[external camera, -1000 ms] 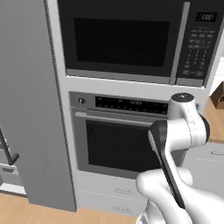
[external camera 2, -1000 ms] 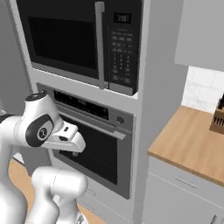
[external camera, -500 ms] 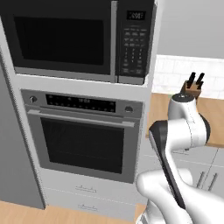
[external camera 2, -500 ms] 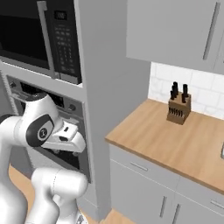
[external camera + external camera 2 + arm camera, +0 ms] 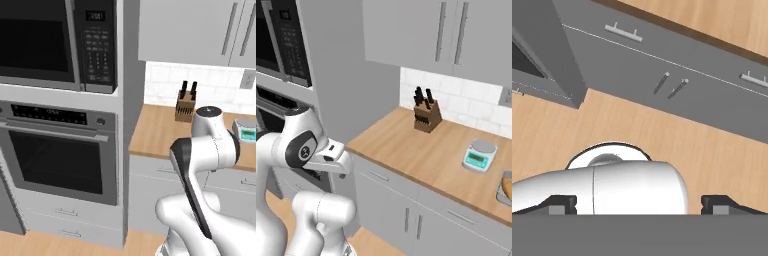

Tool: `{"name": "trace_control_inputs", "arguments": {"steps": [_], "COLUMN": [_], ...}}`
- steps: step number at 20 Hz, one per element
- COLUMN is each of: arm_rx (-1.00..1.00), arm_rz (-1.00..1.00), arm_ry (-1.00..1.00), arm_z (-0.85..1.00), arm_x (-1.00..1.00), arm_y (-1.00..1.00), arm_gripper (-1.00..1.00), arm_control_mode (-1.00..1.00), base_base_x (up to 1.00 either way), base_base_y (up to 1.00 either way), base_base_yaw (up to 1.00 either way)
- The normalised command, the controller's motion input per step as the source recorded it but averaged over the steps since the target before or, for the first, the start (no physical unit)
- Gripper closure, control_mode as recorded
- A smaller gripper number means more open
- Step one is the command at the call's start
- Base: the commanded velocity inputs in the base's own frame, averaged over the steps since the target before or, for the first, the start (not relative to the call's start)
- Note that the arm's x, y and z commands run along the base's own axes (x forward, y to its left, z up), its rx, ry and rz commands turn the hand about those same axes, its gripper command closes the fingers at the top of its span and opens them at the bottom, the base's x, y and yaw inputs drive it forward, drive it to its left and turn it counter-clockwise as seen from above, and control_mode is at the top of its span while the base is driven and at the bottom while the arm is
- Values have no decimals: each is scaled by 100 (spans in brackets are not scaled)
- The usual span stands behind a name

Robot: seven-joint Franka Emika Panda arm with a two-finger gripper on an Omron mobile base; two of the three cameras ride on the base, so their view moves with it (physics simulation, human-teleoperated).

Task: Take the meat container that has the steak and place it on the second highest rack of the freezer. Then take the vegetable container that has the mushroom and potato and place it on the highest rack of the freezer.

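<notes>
In the left base view, a knife block point(image 5: 185, 102) is being shown on the wooden counter point(image 5: 152, 131); in the right, a scale point(image 5: 479, 154) too. In the hand view, the gripper point(image 5: 639, 205) is being held spread, empty; the task's containers cannot be located

Knife block point(image 5: 426, 116) and scale point(image 5: 479, 154) well apart on wooden counter point(image 5: 426, 150)

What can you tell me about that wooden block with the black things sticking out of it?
It's a knife block, a small chunky block that looks like brown wood. It stands on the wooden counter, back near the white tiled wall, under the grey cupboards. A few black knife handles poke up out of its slanted top, leaning a bit. Nothing else touches it; the little kitchen scale sits apart from it, farther along the counter.
</notes>
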Motion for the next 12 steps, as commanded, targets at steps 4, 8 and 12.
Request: {"name": "trace_control_inputs", "arguments": {"steps": [4, 8, 12], "arm_rx": [0, 0, 0], "arm_rz": [0, 0, 0], "arm_ry": [0, 0, 0], "arm_z": [0, 0, 0], "arm_x": [0, 0, 0], "arm_y": [0, 0, 0], "arm_gripper": [-100, -100, -100], "arm_control_mode": [100, 100, 100], "base_base_x": [3, -9, -17], "base_base_y": [-94, -85, -78], "base_base_yaw": [8, 11, 7]}}
